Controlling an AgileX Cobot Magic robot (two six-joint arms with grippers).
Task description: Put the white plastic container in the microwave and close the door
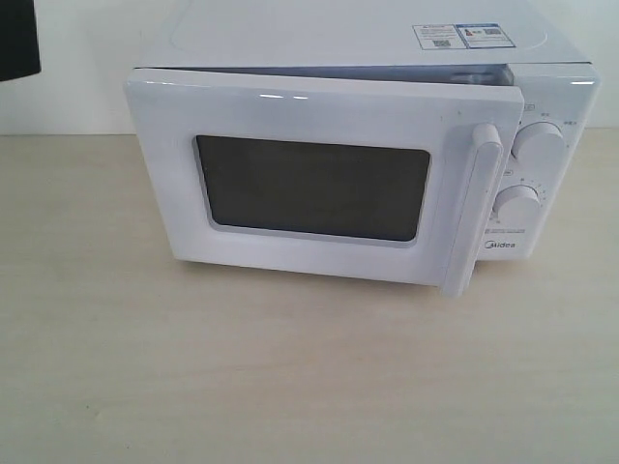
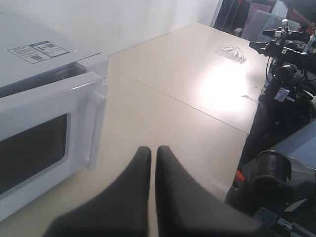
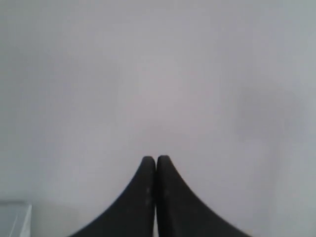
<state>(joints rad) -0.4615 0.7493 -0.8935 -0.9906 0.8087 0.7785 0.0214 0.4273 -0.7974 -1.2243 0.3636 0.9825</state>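
We found the microwave (image 1: pixel 387 43) at the far edge of the counter (image 1: pixel 290 387), by the wall. The door (image 1: pixel 319 106) was not latched: its handle (image 1: pixel 481 208) side stood slightly proud of the body, with a gap along the top.

White plastic container: not visible in any view. The dark window hid the cavity, so we could not confirm it was inside, though we judged that likely.

Left gripper (image 2: pixel 153 150): fingers pressed together, holding nothing, hovering over the counter off the handle side of the door. Right gripper (image 3: pixel 156 159): pressed together, empty, facing blank white; position not determinable.

Handling, in our est.: the door is rigid, hinged opp. the handle and light to swing. Push flat on the handle-side face w/ closed fingertips; no grasp reqd. The microwave may slide on the smooth counter if pushed hard.
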